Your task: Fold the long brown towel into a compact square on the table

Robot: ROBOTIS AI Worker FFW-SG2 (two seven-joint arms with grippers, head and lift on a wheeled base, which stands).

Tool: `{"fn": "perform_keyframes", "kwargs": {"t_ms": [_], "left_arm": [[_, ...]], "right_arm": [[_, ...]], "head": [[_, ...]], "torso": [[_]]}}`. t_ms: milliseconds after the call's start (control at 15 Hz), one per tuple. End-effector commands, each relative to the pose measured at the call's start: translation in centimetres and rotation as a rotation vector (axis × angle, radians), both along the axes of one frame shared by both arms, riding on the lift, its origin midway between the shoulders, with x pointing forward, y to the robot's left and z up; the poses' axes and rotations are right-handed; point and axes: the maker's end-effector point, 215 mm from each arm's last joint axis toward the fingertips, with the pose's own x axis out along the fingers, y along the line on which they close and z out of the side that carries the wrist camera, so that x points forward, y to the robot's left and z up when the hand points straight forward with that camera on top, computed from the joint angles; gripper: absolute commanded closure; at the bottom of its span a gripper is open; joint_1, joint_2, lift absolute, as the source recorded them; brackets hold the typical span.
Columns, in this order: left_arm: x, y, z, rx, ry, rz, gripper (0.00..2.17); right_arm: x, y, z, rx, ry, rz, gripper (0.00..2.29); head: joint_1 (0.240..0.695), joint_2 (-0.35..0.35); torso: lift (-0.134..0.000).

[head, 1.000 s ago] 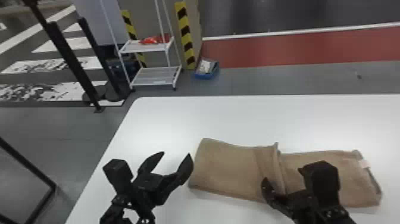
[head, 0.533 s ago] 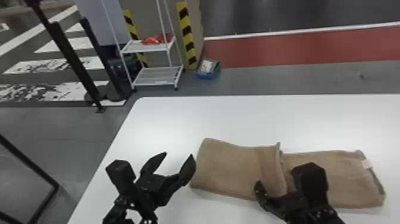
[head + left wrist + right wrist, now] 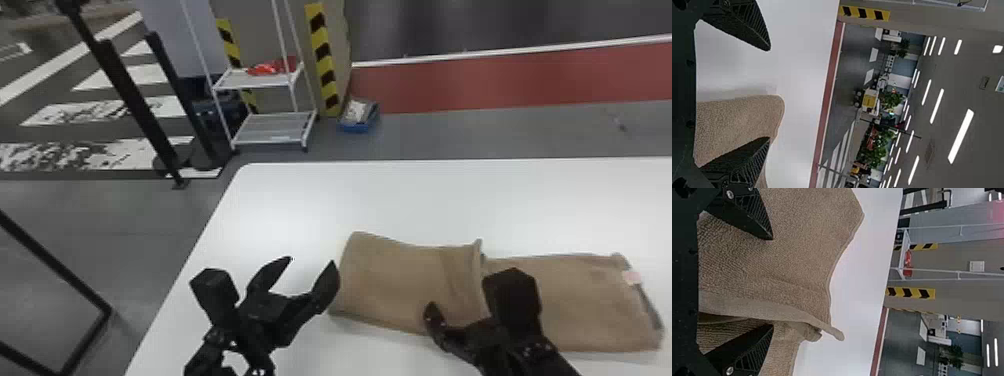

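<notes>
1. The long brown terry-cloth towel (image 3: 390, 275) lies on the white, smooth-topped table (image 3: 310, 210), stretched from near the middle of the head view toward its right side. It is partly folded: a raised, hem-like edge stands up across its middle, and a small pale pink tag (image 3: 631, 277) shows at its right end.
2. The left black two-fingered gripper (image 3: 312, 261) is at the towel's left end, its flat ridged fingers spread wide and nothing held between them. In its wrist view, one finger overlaps the brown cloth; whether they touch, I cannot tell.
3. The right black two-fingered gripper (image 3: 465, 332) is at the near side of the towel's middle. Its wrist view shows the fingers wide apart, with the raised edge running between them; neither finger is closed on the cloth. Whether they touch it, I cannot tell.
4. Beyond the table stand a white metal shelf rack (image 3: 275, 125) with a red object (image 3: 265, 69) on its upper shelf, and, on the grey floor just beside it, a small blue bin (image 3: 356, 127).
</notes>
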Motion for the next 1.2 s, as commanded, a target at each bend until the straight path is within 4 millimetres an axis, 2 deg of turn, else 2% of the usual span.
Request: {"fn": "perform_keyframes", "kwargs": {"t_ms": [0, 467, 733, 1000, 1133], "left_arm": [[0.0, 0.0, -0.2, 0.001, 0.003, 0.0, 0.07], [-0.1, 0.1, -0.4, 0.003, 0.007, -0.003, 0.07], [-0.1, 0.2, -0.6, 0.002, 0.011, -0.006, 0.07], [0.0, -0.3, -0.7, -0.003, 0.012, -0.014, 0.07], [0.1, -0.2, -0.6, 0.0, 0.009, -0.013, 0.07]], "right_arm": [[0.2, 0.9, 0.1, 0.002, -0.004, 0.017, 0.09], [-0.4, 4.7, 2.2, 0.032, -0.056, 0.089, 0.09], [-0.4, 2.6, 1.4, 0.021, -0.044, 0.053, 0.11], [-0.3, 2.4, 1.2, 0.016, -0.036, 0.049, 0.35], [-0.2, 2.4, 1.3, 0.016, -0.037, 0.049, 0.59]], "head": [[0.695, 0.274], [0.695, 0.315], [0.695, 0.329], [0.695, 0.306], [0.695, 0.302]], "torso": [[-0.124], [-0.124], [-0.124], [-0.124], [-0.124]]}}
